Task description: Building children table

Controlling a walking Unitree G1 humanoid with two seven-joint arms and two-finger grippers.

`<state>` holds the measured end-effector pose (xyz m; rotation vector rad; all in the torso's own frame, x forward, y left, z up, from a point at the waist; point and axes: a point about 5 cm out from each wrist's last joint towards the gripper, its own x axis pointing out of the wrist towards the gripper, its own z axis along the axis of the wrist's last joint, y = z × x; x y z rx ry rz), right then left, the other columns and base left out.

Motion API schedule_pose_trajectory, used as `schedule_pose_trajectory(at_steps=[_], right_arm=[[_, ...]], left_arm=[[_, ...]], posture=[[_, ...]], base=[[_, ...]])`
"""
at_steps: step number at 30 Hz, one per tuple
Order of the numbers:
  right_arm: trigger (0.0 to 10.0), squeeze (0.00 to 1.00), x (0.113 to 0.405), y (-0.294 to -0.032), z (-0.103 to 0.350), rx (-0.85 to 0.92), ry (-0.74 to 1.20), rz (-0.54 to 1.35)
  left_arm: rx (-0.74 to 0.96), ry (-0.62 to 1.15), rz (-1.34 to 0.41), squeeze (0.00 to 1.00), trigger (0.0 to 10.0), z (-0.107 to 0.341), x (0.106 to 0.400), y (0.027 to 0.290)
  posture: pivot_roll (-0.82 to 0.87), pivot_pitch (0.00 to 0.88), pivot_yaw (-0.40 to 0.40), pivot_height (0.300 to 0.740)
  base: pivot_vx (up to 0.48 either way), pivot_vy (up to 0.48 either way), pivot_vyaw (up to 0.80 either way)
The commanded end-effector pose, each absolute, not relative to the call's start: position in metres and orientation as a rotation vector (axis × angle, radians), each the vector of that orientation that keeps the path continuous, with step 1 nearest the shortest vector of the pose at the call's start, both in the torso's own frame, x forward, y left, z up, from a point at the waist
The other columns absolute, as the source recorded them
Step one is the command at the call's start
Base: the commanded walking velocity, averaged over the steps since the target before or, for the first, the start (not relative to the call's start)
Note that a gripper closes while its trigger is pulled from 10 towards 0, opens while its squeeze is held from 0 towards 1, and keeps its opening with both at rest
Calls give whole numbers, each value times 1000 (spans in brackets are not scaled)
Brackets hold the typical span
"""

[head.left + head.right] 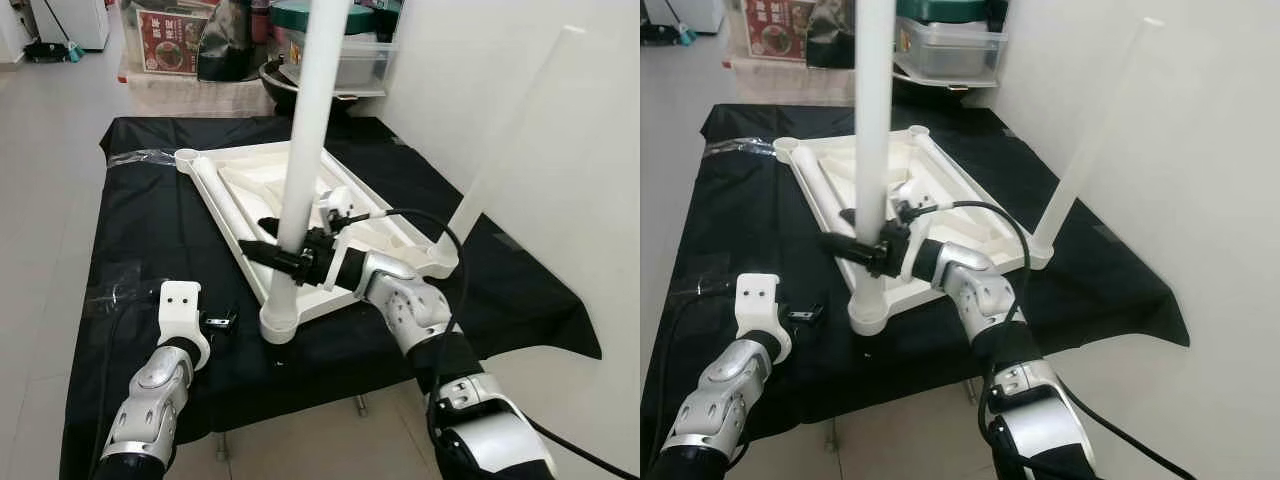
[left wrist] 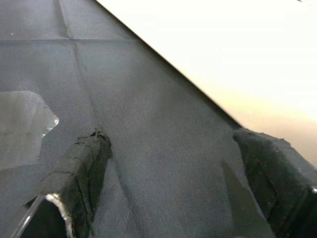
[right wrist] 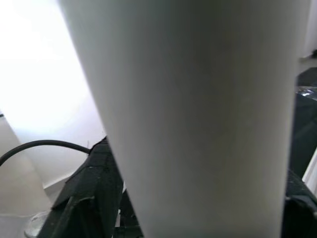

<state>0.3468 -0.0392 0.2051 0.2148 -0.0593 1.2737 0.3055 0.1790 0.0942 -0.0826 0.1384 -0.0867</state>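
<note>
The white table leg [image 1: 305, 150] stands upright in the near corner socket [image 1: 279, 324] of the upside-down white plastic children's table top [image 1: 262, 190], which lies flat on the black cloth [image 1: 150, 230] covering the tabletop. The leg is a long, smooth plastic tube, slightly tapered, and it looks light and stiff but slippery, so a grip low on the shaft, just above the socket, seems the best hold: there the tube has least leverage to tip, and a push downward goes straight into the socket. The right gripper [image 1: 285, 250] is there now, its two black fingers closed around the leg a little above the socket, and the right wrist view has the pale tube [image 3: 198, 114] pressed between the dark fingers [image 3: 94, 193]. The inverted table top is a ribbed moulding, rigid but probably light enough to slide on the cloth if the leg is pushed sideways, so force is better kept vertical. A second white leg [image 1: 510, 140] already stands in the corner socket farther from the robot on its right, beside the white wall [image 1: 560, 150], leaning a little outward. Two other corner sockets beyond the held leg appear empty. The left gripper [image 1: 222, 320] rests low on the cloth just left of the near socket, its fingers [image 2: 86, 168] spread apart and holding nothing. Beyond the far edge of the cloth stand storage boxes [image 1: 350, 50] and a red printed package [image 1: 170, 42].
</note>
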Motion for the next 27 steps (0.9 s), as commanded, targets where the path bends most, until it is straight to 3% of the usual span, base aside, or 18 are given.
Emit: schedule_pose_trajectory(at_steps=[1, 6, 7, 8, 9, 11, 13, 15, 18, 19, 21, 24, 25, 27], right_arm=[[0, 0, 342, -35, 200, 203, -59, 1330], [0, 0, 367, -47, 179, 26, 35, 941], [0, 0, 379, -62, 167, -21, 129, 694], [0, 0, 379, -62, 167, -21, 129, 694], [0, 0, 387, -82, 153, -86, 228, 422], [0, 0, 388, -86, 151, -100, 246, 370], [0, 0, 385, -132, 128, -68, 318, -6], [0, 0, 382, -145, 122, -63, 340, -114], [0, 0, 374, -142, 111, -34, 362, -140], [10000, 0, 372, -126, 112, 37, 344, -61], [10000, 0, 372, -103, 127, 147, 251, 84], [10000, 0, 375, -98, 138, 202, 192, 119], [10000, 1000, 382, -95, 160, 243, 90, 177], [10000, 1000, 385, -92, 171, 281, 59, 253]], left_arm=[[-100, 208, -82, 0, 10000, 79, 299, 177], [-99, 208, -82, 0, 10000, 79, 299, 177], [-100, 210, -82, 0, 10000, 79, 299, 177], [-100, 210, -82, 0, 10000, 79, 299, 177], [-100, 211, -83, 0, 10000, 78, 299, 177], [-100, 211, -83, 0, 10000, 78, 299, 177], [-100, 217, -90, 0, 10000, 77, 298, 175], [-100, 219, -92, 0, 10000, 76, 298, 174], [-99, 218, -97, 0, 10000, 78, 299, 174], [-95, 218, -99, 0, 10000, 78, 299, 175], [-89, 219, -103, 0, 10000, 79, 300, 176], [-87, 218, -104, 0, 10000, 79, 300, 177], [-86, 218, -104, 0, 10000, 80, 301, 177], [-86, 217, -105, 0, 10000, 80, 301, 177]], posture=[[136, 0, -173, 740], [123, 0, -170, 740], [112, 0, -162, 740], [112, 0, -162, 740], [112, 0, -162, 740], [112, 0, -162, 740], [112, 0, -155, 740], [112, 0, -155, 740], [108, 0, -146, 740], [103, 0, -139, 740], [104, 0, -137, 740], [104, 0, -135, 740], [107, 0, -137, 740], [107, 0, -137, 740]], base=[[0, 0, 0], [0, 0, 0], [0, 0, 0], [0, 0, 0], [0, 0, 0], [0, 0, 0], [0, 0, 0], [0, 0, 0], [0, 0, 0], [0, 0, 0], [0, 0, 0], [0, 0, 0], [0, 0, 0], [0, 0, 0]])
